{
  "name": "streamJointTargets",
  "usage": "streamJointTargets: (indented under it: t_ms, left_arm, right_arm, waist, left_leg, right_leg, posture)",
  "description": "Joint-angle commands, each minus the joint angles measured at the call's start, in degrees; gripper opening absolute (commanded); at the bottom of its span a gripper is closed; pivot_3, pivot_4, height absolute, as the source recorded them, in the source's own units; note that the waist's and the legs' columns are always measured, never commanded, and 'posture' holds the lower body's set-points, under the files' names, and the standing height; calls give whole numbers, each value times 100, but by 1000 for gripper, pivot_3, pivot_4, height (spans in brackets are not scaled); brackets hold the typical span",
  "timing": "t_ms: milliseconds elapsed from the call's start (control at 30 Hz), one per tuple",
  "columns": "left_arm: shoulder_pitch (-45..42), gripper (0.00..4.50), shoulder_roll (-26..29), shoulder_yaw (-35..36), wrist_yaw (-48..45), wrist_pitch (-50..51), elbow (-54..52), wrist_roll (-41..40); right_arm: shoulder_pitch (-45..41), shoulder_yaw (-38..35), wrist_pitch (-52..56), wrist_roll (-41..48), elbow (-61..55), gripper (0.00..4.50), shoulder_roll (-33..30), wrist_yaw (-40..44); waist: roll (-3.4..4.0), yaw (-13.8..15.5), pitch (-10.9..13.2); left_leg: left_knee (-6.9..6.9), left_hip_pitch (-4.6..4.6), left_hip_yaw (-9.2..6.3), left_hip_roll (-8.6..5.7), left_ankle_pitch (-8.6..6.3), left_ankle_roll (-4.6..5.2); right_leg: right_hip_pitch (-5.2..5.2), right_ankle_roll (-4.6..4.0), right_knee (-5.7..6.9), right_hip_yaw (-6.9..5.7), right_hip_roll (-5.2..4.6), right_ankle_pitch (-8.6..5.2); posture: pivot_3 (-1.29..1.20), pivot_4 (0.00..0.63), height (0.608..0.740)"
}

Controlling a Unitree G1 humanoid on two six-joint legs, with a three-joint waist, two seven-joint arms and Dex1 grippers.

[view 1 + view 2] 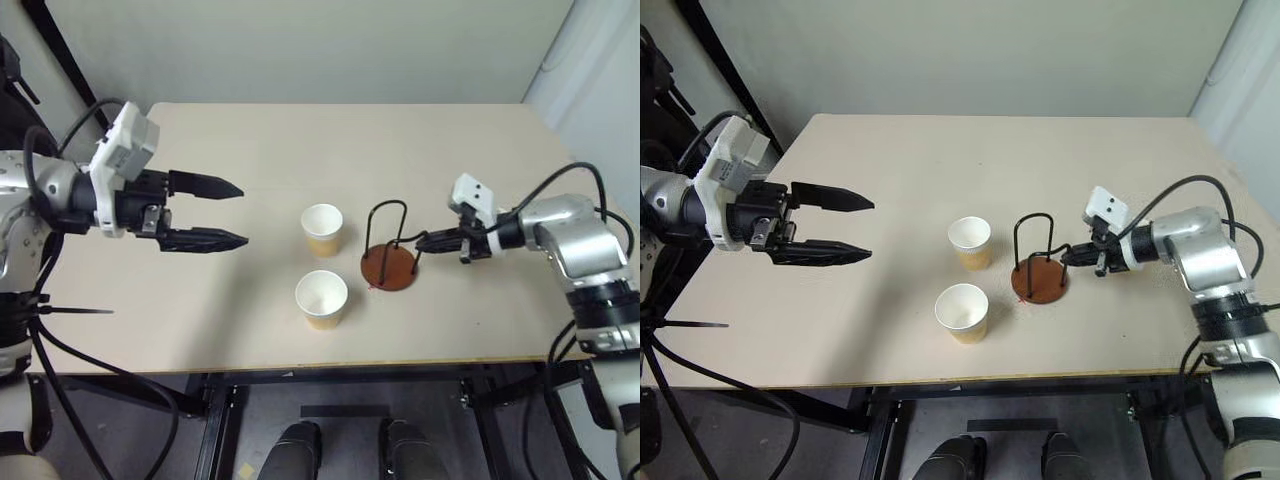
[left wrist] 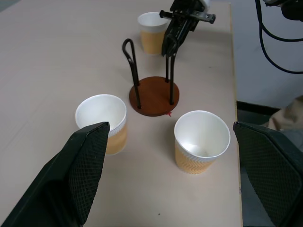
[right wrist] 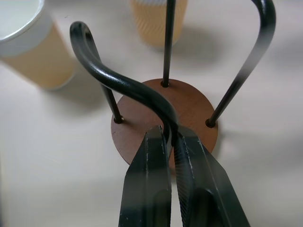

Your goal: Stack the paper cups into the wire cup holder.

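Nearest, we see one paper cup [image 1: 321,298] upright on the table [image 1: 200,330]; another [image 1: 322,229] behind it. Beside them, our right gripper [image 1: 420,241] pinches the wire cup holder [image 1: 388,265]. Our left gripper [image 1: 238,213] hangs wide, empty.

Left gripper [image 1: 232,213] fingers wide apart, level; right gripper [image 1: 424,241] fingers pinched together.

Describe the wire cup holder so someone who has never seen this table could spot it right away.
On the beige table, look right of the two paper cups near the front edge. The wire cup holder is a round rust-brown disc with thin black wire loops standing upright, one pinched by the right tool. It is the one dark, see-through item there.
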Motion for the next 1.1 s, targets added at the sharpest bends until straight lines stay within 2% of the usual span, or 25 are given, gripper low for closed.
streamJointTargets:
  t_ms: [33,300,433,500,533,700,867,1100]
  left_arm:
    - [-190,4500,-4,-46,-144,79,-230,-136]
    - [-437,4500,-162,-293,-275,-3,-103,-19]
    - [-484,4500,-216,-323,-299,-28,-57,29]
    - [-491,4500,-237,-331,-296,-31,-60,44]
    - [-495,4500,-247,-331,-289,-29,-65,49]
    - [-458,4500,-253,-271,-228,-43,-97,55]
    - [-391,4500,-215,-160,-150,-34,-112,27]
    - [-208,4500,-153,-24,-35,-47,-195,-1]
  right_arm:
    - [240,-313,110,188,-505,29,-392,-8]
    - [721,-405,328,478,-1001,29,-720,-127]
    - [800,-194,179,330,-981,29,-734,-271]
    - [800,-123,181,338,-956,590,-702,-284]
    - [802,-82,140,322,-938,734,-708,-268]
    - [819,-23,14,289,-818,2340,-756,-292]
    - [1048,-51,-286,136,-716,4102,-1181,-109]
    - [1219,-551,-617,213,-602,4102,-2092,125]
  waist:
    - [0,4,0]
    - [-1,-3,0]
    - [-1,-2,0]
    - [-1,-2,-1]
    - [-1,-2,-1]
    - [-1,-1,-1]
    - [-1,30,-1]
    - [-1,33,0]
  left_leg:
    - [1,3,0,0,1,2]
    - [1,25,0,0,19,8]
    - [2,30,1,0,21,11]
    - [1,31,1,0,21,12]
    - [1,31,1,0,21,13]
    - [-1,27,1,0,18,17]
    - [-1,24,0,0,14,20]
    - [-1,22,1,-2,9,19]
  right_leg:
    - [5,0,0,0,0,0]
    - [29,0,5,4,0,0]
    - [35,1,3,6,1,-1]
    - [35,3,2,7,1,-2]
    - [35,4,2,7,2,-2]
    - [34,13,-1,6,2,-8]
    - [35,18,-4,4,1,-11]
    - [35,21,-7,7,-1,-13]
  posture:
    - [0,150,740]
    - [0,150,740]
    - [0,150,740]
    - [0,150,740]
    - [0,150,740]
    - [0,150,740]
    - [0,150,740]
    - [0,150,740]
